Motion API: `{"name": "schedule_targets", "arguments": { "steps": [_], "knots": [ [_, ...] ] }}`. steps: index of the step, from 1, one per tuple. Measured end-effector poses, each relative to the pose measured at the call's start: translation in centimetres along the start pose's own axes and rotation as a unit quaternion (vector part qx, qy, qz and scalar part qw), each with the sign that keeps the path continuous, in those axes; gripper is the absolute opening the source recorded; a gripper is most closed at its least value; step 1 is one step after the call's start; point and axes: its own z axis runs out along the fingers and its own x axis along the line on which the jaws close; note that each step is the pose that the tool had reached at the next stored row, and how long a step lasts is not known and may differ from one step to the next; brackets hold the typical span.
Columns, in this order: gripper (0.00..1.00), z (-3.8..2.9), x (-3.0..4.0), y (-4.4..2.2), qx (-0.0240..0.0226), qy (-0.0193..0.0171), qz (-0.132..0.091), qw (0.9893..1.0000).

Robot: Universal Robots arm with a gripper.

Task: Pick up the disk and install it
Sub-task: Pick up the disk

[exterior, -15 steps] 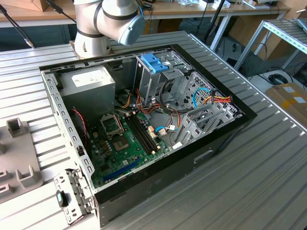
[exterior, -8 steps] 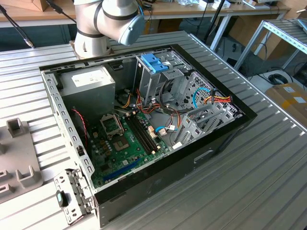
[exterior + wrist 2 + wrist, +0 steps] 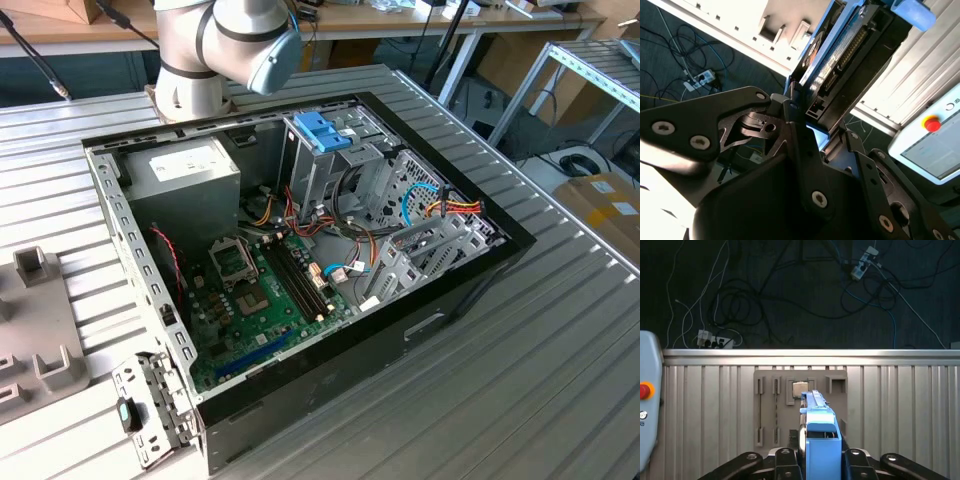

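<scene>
Slatted table (image 3: 560, 330), open case (image 3: 420, 325), gripper (image 3: 820, 466) clamping disk (image 3: 819, 432)

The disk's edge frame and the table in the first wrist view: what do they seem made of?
The disk has a light blue, matte, moulded frame, probably plastic. The table is silvery and ribbed, likely bare aluminium profile.

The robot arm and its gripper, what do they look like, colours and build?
The arm is built of thick, rounded silver-grey segments, with a pale blue round cap on one joint. The gripper is matte black: flat, angular linkage plates on either side, pinned with round silver screw heads, mounted on a black body.
</scene>
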Motion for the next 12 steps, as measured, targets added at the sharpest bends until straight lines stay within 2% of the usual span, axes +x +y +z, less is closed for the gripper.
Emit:
{"name": "schedule_targets", "arguments": {
  "steps": [8,12],
  "knots": [
    [0.37,-0.02,0.11,-0.65,0.0,0.0,0.0,1.0],
    [0.37,-0.12,0.13,-0.68,-0.0001,0.0,0.0,1.0]
  ]
}}
